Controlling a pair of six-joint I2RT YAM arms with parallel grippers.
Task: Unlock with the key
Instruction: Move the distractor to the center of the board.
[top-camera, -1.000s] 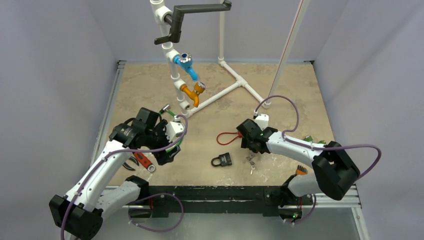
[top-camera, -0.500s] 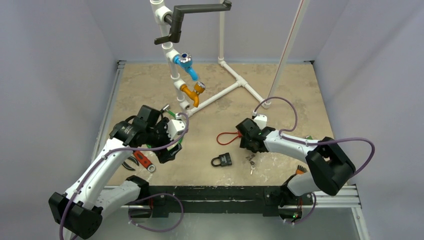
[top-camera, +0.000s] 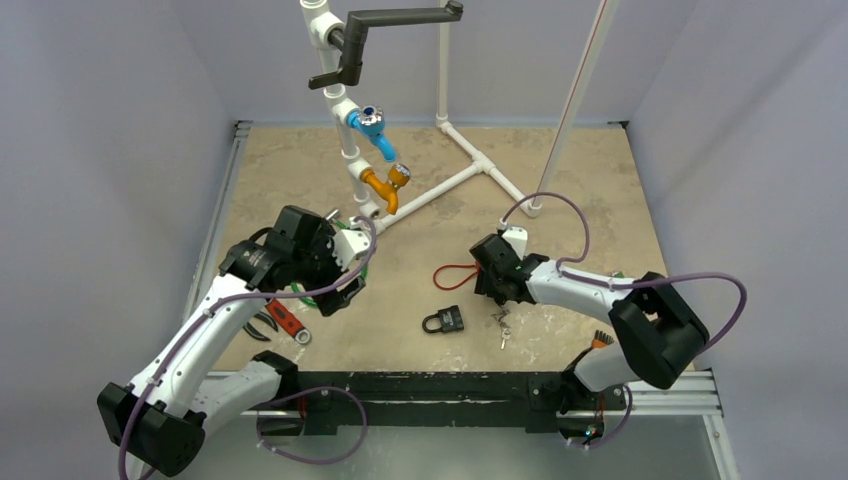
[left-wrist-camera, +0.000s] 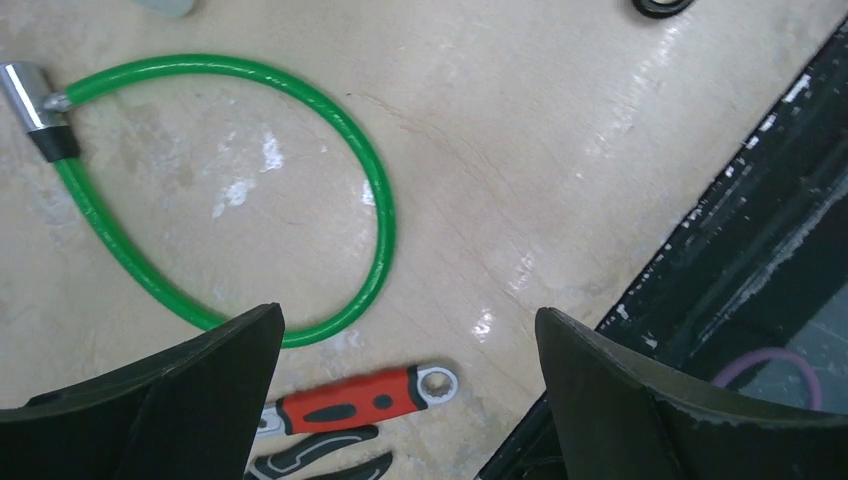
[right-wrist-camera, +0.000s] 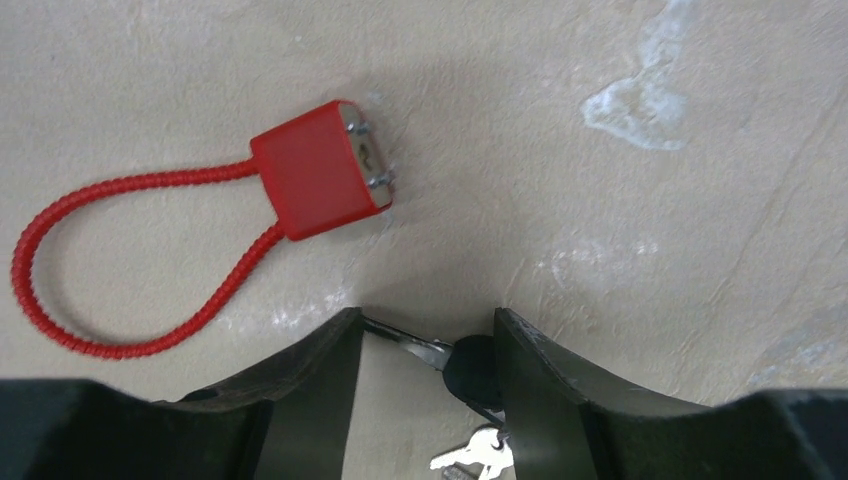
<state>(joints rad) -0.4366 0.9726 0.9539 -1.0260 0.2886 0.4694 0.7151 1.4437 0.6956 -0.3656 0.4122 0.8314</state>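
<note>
Black-headed key (right-wrist-camera: 468, 368) lies on the surface (right-wrist-camera: 650, 250) just beside the padlock (top-camera: 443, 320), straddled by the half-closed right jaws; whether they pinch it I cannot tell. Squeeze its head squarely before lifting. Left jaws gape, empty.

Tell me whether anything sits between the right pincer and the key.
Nothing visible does: the black-headed key lies between the right pincer's fingers. The red cable lock lies beyond, clear of it.
</note>
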